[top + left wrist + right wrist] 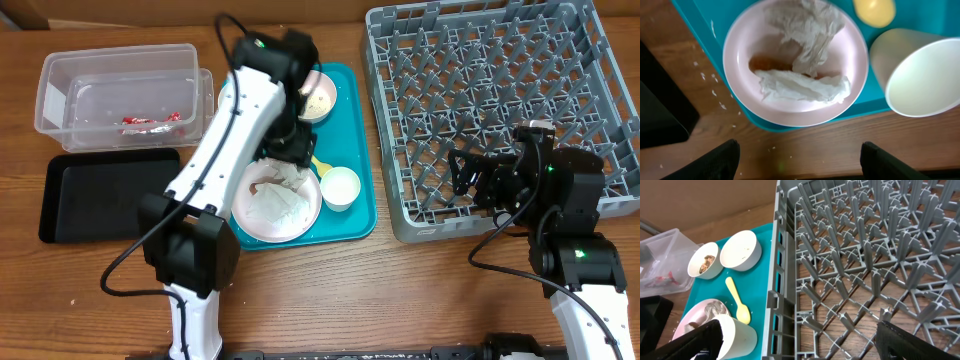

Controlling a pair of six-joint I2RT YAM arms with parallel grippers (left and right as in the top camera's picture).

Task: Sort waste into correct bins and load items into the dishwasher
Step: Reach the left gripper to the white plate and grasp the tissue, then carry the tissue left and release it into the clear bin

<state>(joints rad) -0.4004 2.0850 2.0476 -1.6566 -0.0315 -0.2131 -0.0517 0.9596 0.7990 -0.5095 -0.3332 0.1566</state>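
Crumpled white napkin (805, 82) sits on the pink plate (740, 55), near-left corner of the teal tray (355, 215). We judge it just ahead of the left gripper (800, 157), which is spread and empty. The right gripper (465, 178), spread too, is well apart over the dish rack (385, 120).

- We are looking at a robotics test bench: a left arm (235, 120) and a right arm (580, 255) are standing at a wooden table (400, 300).
- A grey dish rack (480, 80) and a teal tray (356, 125) are sitting on it.
- Brown board (700, 205) is backing it.
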